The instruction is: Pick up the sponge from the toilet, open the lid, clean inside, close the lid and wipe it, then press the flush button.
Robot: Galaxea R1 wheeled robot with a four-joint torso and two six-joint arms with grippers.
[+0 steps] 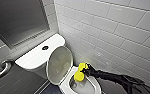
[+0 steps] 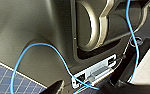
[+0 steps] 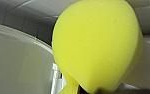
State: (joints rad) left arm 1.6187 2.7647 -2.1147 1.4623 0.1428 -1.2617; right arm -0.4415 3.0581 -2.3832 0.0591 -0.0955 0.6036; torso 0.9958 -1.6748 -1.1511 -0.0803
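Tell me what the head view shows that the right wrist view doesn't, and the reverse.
Head view adds the whole layout: tank with flush button, bowl rim, grab bar, and the right hand pinching the sponge over the bowl rim. Right wrist view adds the sponge's close surface, bulging and folded. Both share the sponge, the raised lid and the tiled wall.
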